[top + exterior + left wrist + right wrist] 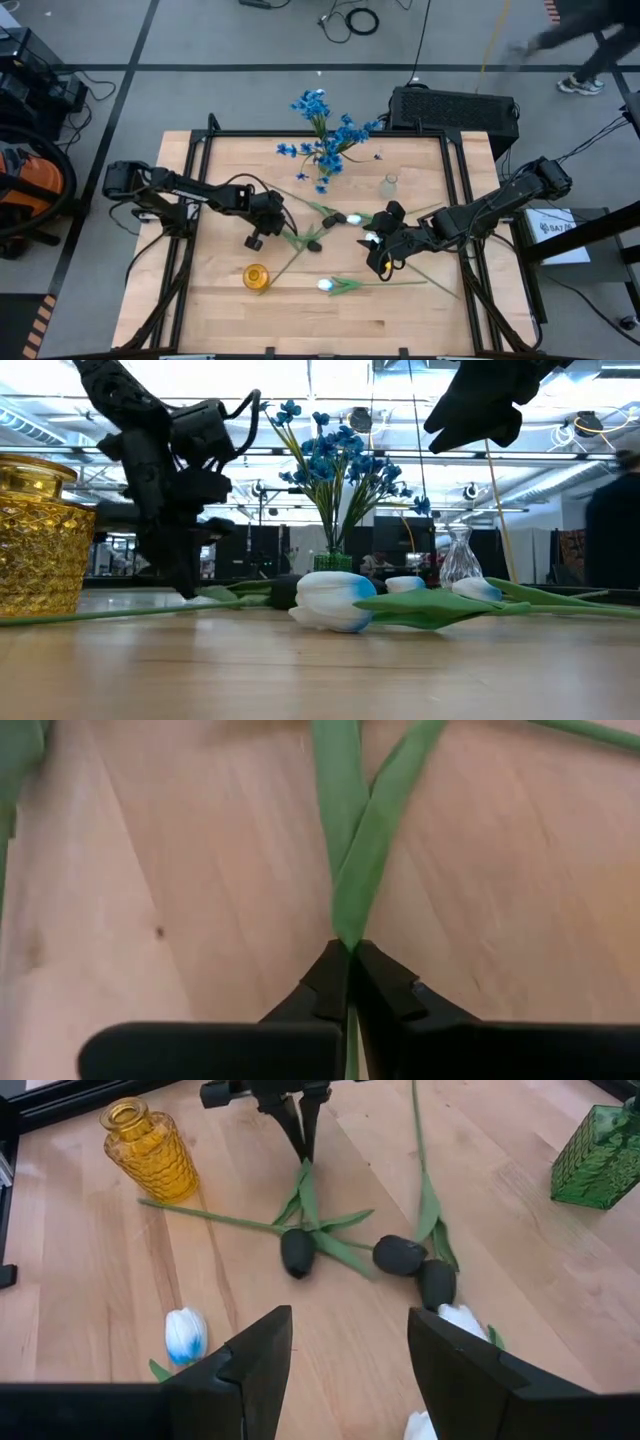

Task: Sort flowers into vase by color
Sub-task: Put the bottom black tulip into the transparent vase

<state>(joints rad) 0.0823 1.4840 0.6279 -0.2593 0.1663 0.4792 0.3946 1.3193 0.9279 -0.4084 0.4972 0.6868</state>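
Several tulips lie flat on the wooden table. A dark tulip [297, 1252] lies with its stem running toward the yellow vase [150, 1150]. My left gripper [302, 1135] points down at its leaves and is shut on them. Two more dark tulips [400, 1255] and white tulips [185, 1335] lie nearby. Blue flowers [325, 130] stand in a green vase [598, 1155] at the far edge. My right gripper [345, 1360] hangs open above the tulips, touching nothing. My left gripper pinches the dark tulip's green leaves [347, 925] between its two fingers, where two leaves come together at their bases. The fingers come steeply from above, slanting from the table's left. The tulip lies on the table, bloom and stem flat.
A small clear vase [389, 184] stands at the far right, near the green one. A black frame [300, 135] runs round the tabletop. The near part of the table [320, 325] is bare wood. A person walks past beyond the far right corner [590, 40].
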